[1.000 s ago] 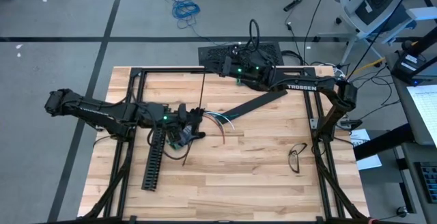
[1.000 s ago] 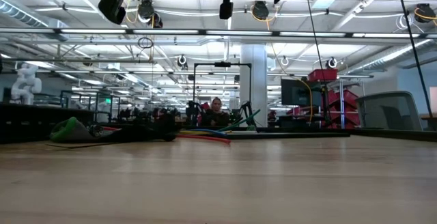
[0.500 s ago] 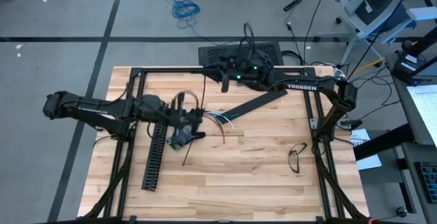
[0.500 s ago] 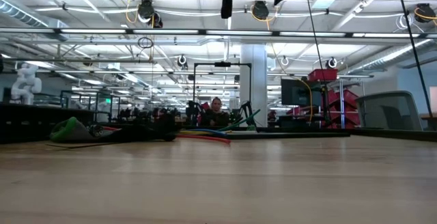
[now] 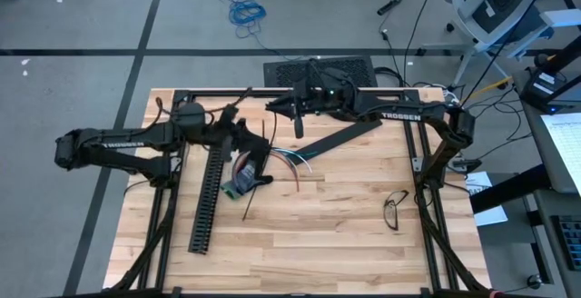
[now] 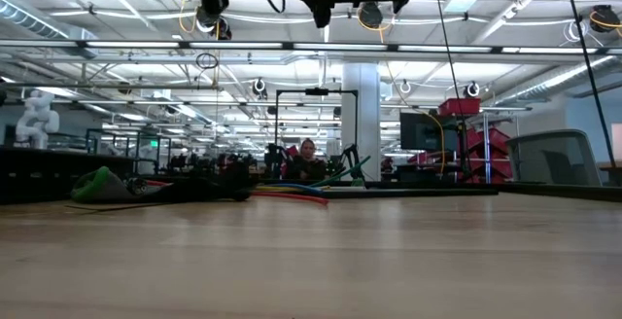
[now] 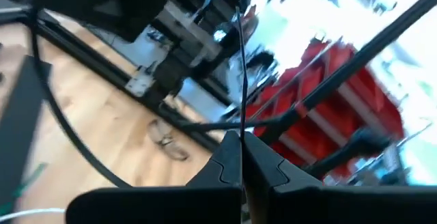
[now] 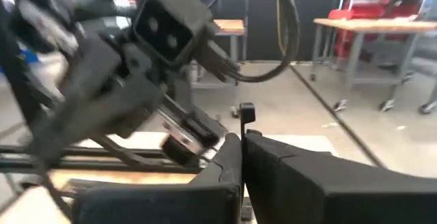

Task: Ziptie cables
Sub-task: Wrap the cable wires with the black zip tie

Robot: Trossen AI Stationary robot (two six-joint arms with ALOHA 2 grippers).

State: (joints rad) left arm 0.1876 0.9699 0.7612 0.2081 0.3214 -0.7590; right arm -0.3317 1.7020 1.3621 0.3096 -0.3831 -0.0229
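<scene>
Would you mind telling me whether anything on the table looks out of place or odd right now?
A pair of glasses lies alone near the table's right side, apart from the work. The cables fan loosely at mid-table, unbundled, beside a black slotted channel. Both hands, left and right, are shut and raised above the table.

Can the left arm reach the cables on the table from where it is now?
Probably yes. The cables lie in the open on the table, just beside the left gripper, with a black object on top. That gripper is raised and shut on a thin black strip, so it cannot grasp them yet.
</scene>
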